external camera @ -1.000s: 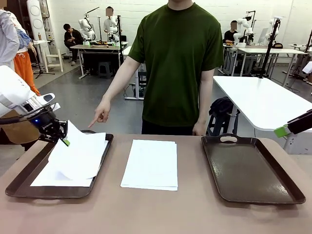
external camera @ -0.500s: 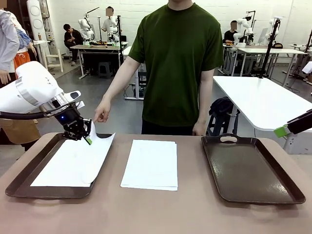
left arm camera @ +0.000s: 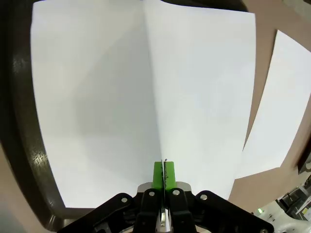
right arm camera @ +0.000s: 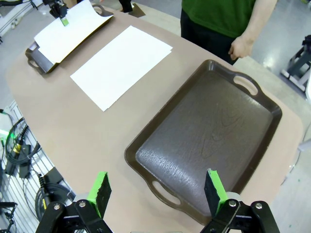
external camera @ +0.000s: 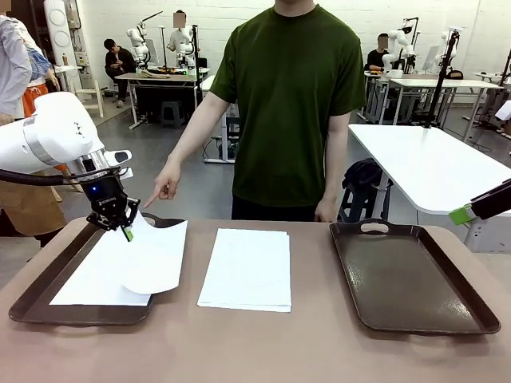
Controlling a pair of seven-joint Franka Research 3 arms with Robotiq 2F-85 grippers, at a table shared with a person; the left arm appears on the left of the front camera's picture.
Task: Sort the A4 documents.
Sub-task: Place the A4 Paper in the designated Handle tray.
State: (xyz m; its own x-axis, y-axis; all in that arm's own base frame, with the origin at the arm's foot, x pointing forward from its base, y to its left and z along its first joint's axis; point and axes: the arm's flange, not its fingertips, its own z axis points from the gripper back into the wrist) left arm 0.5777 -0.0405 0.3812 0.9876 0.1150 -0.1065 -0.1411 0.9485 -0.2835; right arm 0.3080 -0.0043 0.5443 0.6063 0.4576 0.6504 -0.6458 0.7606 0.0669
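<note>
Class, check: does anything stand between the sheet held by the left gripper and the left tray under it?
Another sheet does. The left gripper pinches the sheet over the left tray, where another sheet lies flat; the person's hand points near its far rim.

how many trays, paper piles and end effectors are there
brown trays: 2, left tray, right tray
white paper piles: 2, tray pile, middle pile
end effectors: 2, left end effector, right end effector
total: 6
</note>
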